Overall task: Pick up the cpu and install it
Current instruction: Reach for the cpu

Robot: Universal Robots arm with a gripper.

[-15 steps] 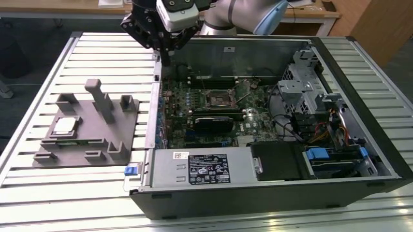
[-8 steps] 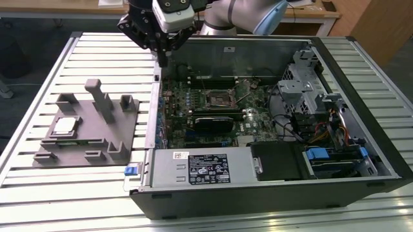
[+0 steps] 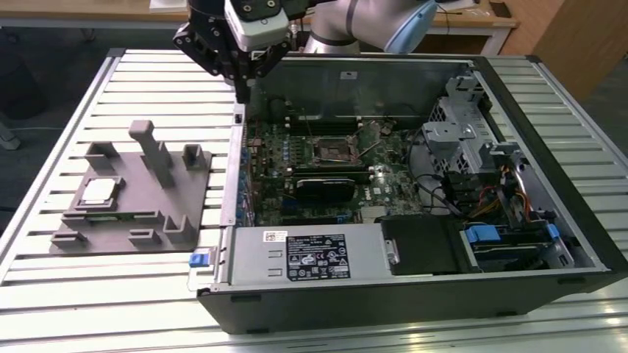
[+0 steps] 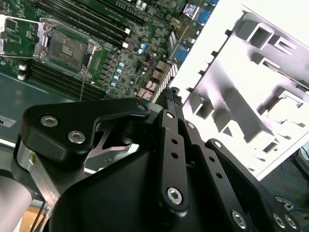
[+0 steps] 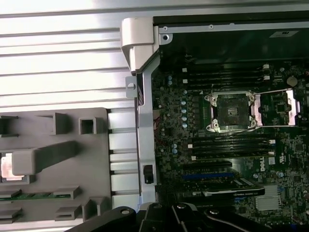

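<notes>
The cpu (image 3: 98, 193), a small silvery square chip, lies in a pocket of the grey fixture plate (image 3: 118, 220) on the exterior view's left. In the first wrist view the cpu (image 5: 7, 166) is partly hidden behind a grey post. My gripper (image 3: 243, 93) hangs high over the case's back corner, well apart from the chip. Its black fingers (image 4: 169, 96) meet at one tip with nothing between them. The motherboard's open socket (image 3: 334, 149) (image 5: 231, 110) sits inside the case with its metal frame raised.
The open computer case (image 3: 412, 294) lies on a slatted aluminium table (image 3: 59, 294). Its metal side wall (image 5: 140, 121) stands between the fixture and the motherboard. Upright grey posts (image 3: 152, 151) rise from the fixture. Drive cages and cables (image 3: 481, 169) fill the case's right side.
</notes>
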